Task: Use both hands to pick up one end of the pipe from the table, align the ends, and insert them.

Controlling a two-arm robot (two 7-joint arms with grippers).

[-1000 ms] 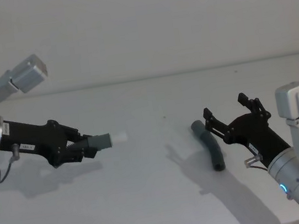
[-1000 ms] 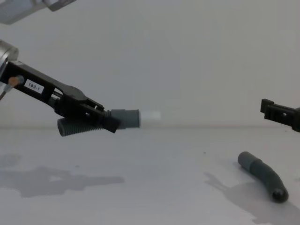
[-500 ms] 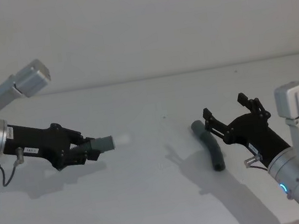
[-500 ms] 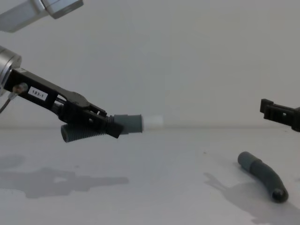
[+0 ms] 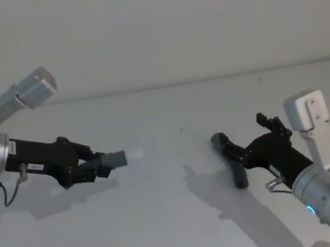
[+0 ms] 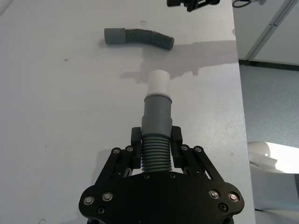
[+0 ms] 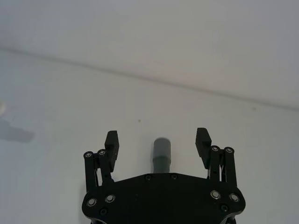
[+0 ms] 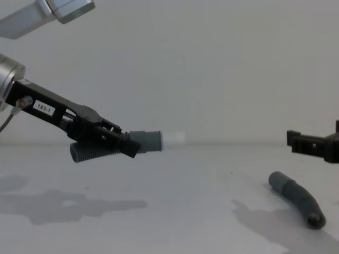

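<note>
My left gripper (image 5: 99, 168) is shut on the ribbed part of the shorter pipe piece (image 5: 115, 160), held level in the air above the table (image 5: 166, 221). Its grey collar (image 8: 148, 140) and white plug (image 8: 174, 139) point to the right. The left wrist view shows this gripper (image 6: 156, 138) shut on the ribs, with the plug (image 6: 158, 83) sticking out. The longer curved piece (image 5: 239, 174) lies on the table at the right. My right gripper (image 5: 243, 134) hangs open just above it. Its cuff (image 7: 161, 151) shows between the spread fingers (image 7: 111, 139), apart from them.
A plain pale wall rises behind the white table. The left arm's shadow (image 8: 63, 203) falls on the table's near left. In the left wrist view the table's edge (image 6: 239, 79) runs beside grey floor, past the longer piece (image 6: 138, 37).
My right gripper has come down and to the left, over the longer piece's cuff end. The left gripper with the shorter piece has barely shifted.
</note>
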